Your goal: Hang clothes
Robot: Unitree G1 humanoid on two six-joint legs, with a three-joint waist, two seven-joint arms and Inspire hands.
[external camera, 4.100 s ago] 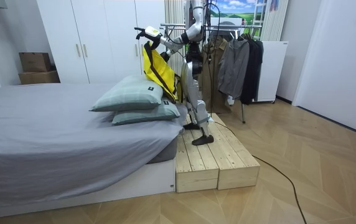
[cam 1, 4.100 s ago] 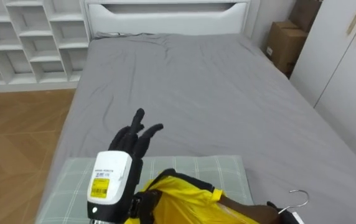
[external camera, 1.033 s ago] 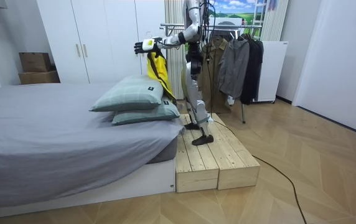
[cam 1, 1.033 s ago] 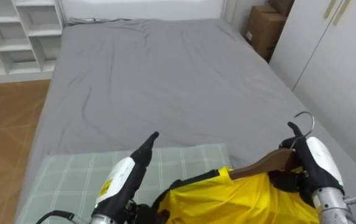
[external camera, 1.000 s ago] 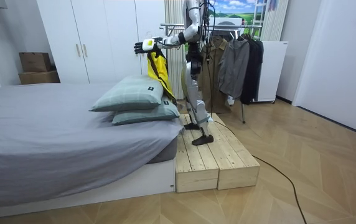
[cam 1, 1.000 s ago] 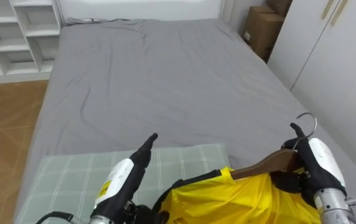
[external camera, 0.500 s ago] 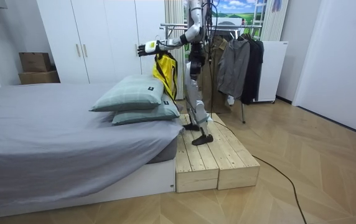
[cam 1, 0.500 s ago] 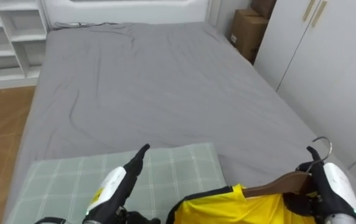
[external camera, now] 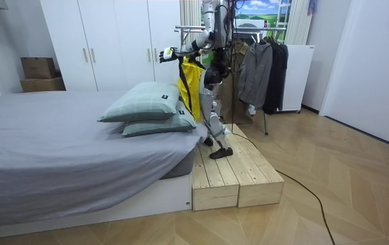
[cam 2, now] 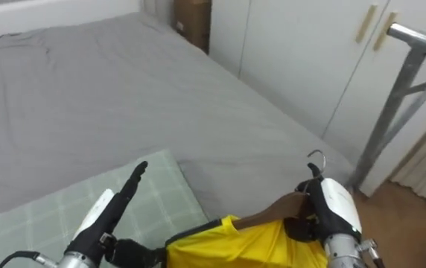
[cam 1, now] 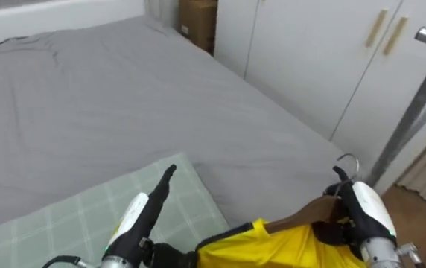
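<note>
Right robot hand clamps hanger (yellow shirt on it) | left robot hand flat-fingered, idle | your rack rail lies up-right, nearer right arm

You lose the yellow garment below the near edge of both eye views, so its lower part goes unseen. The wooden hanger vanishes into its collar on the left. The metal rack runs off the right edge.

We stand on the platform beside the bed; its pillow lies before us, the wardrobe right of it, the clothes rack farther right.
</note>
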